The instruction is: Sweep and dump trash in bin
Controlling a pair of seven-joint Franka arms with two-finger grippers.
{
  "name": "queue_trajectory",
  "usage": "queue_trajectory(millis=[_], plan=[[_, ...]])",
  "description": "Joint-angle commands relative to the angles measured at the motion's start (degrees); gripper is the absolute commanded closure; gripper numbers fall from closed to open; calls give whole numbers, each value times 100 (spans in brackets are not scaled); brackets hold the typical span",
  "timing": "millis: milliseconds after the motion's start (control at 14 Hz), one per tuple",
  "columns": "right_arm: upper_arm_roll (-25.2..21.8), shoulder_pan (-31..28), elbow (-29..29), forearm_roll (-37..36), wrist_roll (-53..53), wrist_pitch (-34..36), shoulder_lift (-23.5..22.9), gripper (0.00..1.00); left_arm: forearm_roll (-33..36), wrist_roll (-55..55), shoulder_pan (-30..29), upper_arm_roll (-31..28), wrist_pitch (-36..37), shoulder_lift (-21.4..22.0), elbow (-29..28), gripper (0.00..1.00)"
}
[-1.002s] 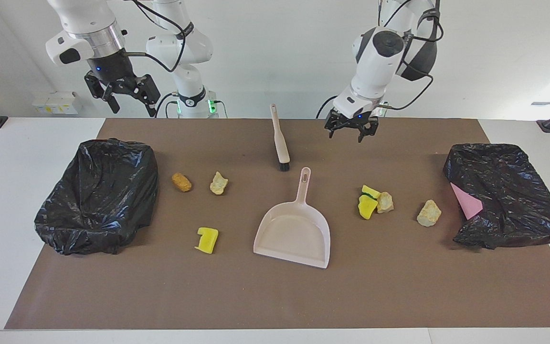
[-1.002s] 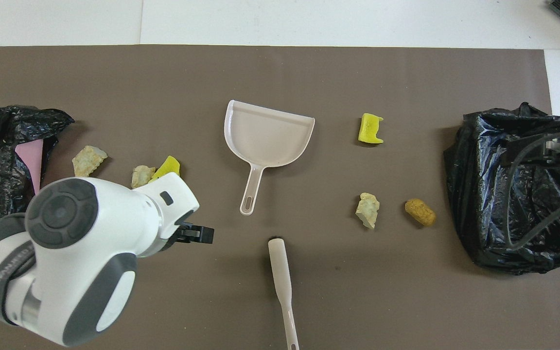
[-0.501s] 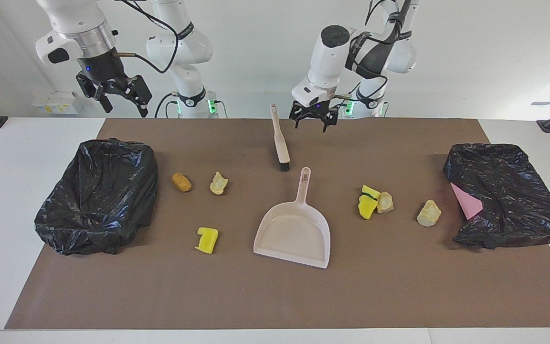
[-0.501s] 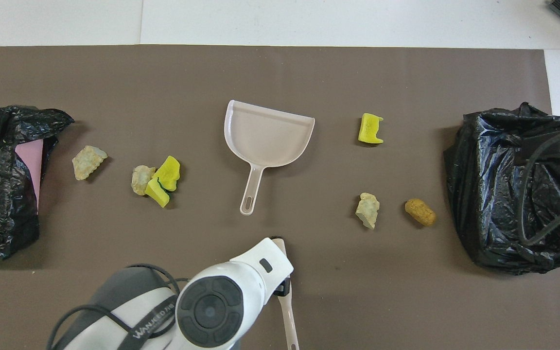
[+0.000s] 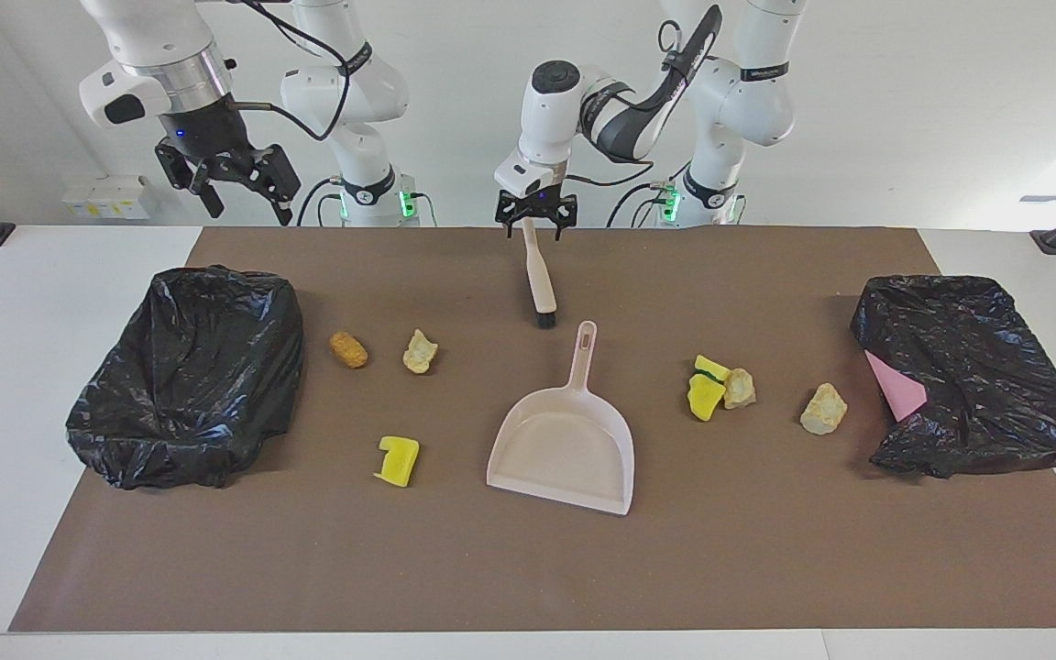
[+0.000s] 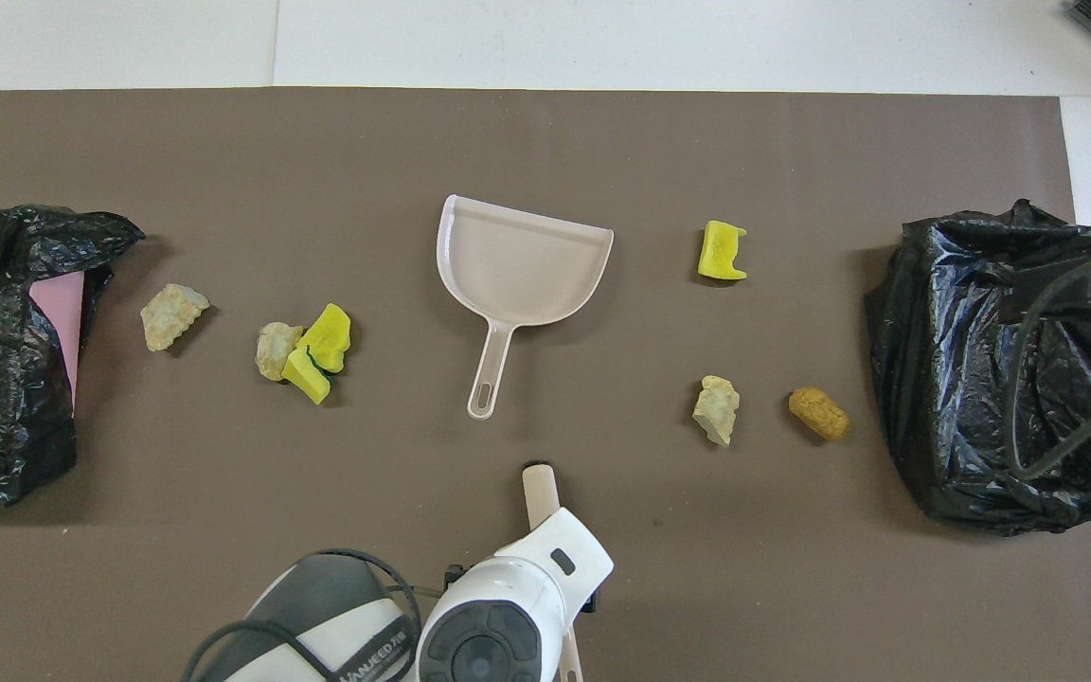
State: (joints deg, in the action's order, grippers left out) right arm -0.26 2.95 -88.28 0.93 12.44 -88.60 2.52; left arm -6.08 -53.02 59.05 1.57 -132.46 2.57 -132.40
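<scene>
Left gripper (image 5: 535,225) poised over brush (image 5: 538,272) handle end, fingers spread; right gripper (image 5: 227,188) raised, fingers apart, above bin (image 5: 189,376); trash (image 5: 398,460) scattered.

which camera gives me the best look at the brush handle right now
The facing view: the whole brush shows, with the left gripper over its handle end. In the overhead view the left arm covers most of the handle, leaving only the brush's bristle end and handle tip visible.
</scene>
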Motion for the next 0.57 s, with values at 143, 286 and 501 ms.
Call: queue_trajectory(millis=[143,286,501], plan=[[44,670,-67,-32,846,-745,-567,0,55,-428,379,-96,-263,-327,-93,0],[44,1047,-23,-40,1338,-1192,-944,0,55,-717,397,-78,-236,-318,-93,11],[35,1698,213,-40,2189,-1659,-1708,0,55,-815,388,-69,-166,-275,-84,36]])
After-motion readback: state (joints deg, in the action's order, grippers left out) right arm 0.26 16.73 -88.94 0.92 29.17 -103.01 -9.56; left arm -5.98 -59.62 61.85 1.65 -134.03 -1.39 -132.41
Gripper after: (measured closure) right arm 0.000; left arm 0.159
